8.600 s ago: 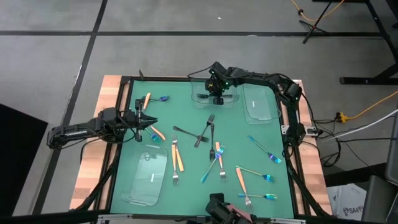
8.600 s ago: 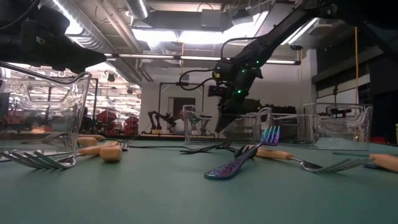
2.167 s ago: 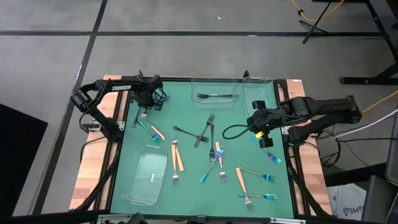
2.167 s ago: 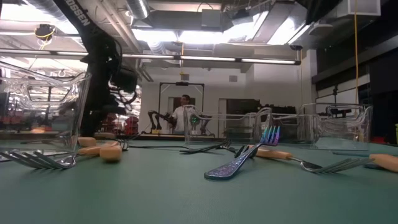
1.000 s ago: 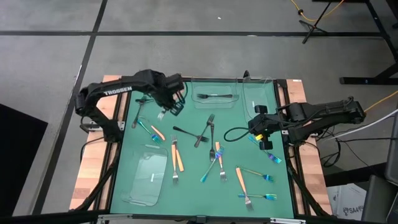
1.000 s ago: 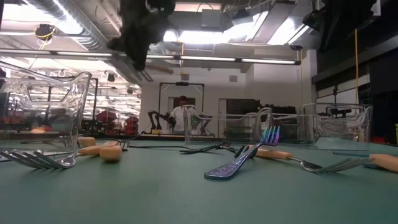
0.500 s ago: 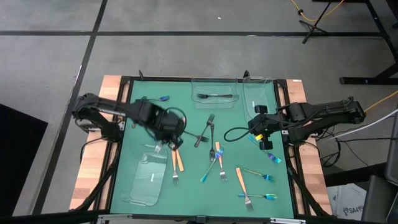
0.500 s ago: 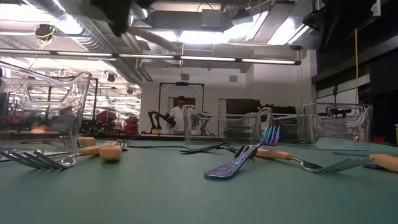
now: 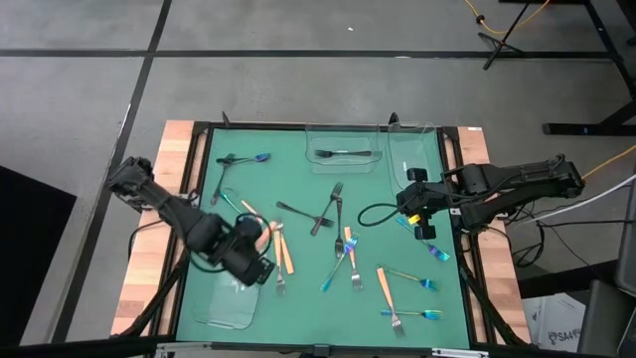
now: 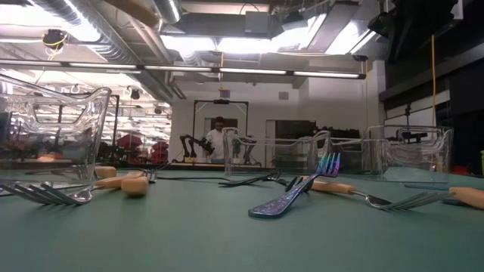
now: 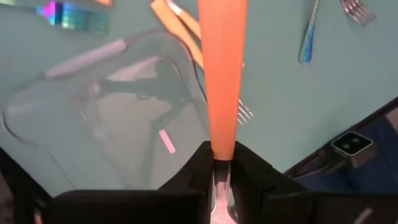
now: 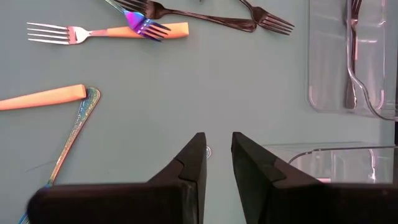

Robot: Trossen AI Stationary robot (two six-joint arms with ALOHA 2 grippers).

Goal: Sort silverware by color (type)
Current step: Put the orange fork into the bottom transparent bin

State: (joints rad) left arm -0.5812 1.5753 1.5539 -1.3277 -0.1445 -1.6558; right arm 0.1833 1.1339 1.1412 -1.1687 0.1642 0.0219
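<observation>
Robotics lab: exposed ceiling ducts (image 10: 113,38), strip lights (image 10: 249,72), other robot arms (image 10: 193,143) in background, green-matted table (image 9: 378,199), concrete floor (image 9: 298,89).

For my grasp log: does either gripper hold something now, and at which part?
The left gripper holds an orange-handled utensil near its silver neck. The right gripper holds nothing.

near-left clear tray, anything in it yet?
Looks empty. The left wrist view shows the clear tray bare inside; the orange-handled utensil is in the left gripper above its edge.
</observation>
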